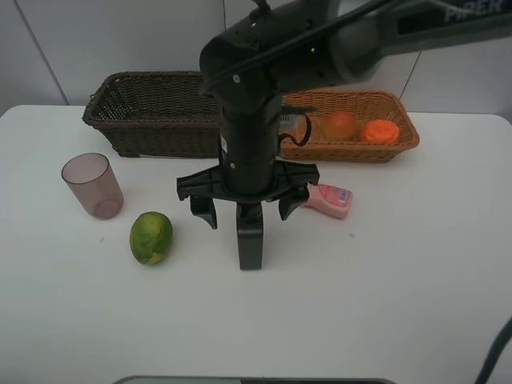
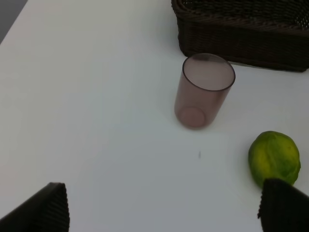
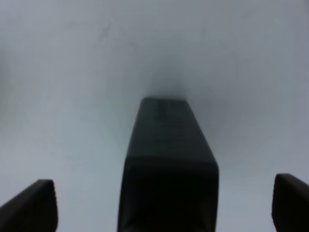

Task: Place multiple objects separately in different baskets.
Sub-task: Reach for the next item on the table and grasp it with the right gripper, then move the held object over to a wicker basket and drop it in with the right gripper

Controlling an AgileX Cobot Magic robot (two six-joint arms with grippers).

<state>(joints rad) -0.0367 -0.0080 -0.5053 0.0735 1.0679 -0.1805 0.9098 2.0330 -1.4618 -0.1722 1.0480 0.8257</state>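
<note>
Your right end effector (image 1: 246, 214) hangs with jaws spread wide, straddling the upright black square bottle (image 1: 250, 244) on the desk (image 1: 384, 304), gripping nothing. Close off-centre and one side may tip the tall bottle toward the pink bottle (image 1: 330, 199) nearby.

Bright, even light from above leaves the white counter (image 1: 416, 280) nearly shadowless in the high view. Only faint, soft shadows sit beside the mauve cup (image 1: 93, 186) and the green-yellow fruit (image 1: 151, 237). The left wrist view is sharp. The right wrist view is grey and dull (the black bottle (image 3: 166, 164) looms close, badly out of focus), with a dark smudge of shadow at the bottle's far end.
</note>
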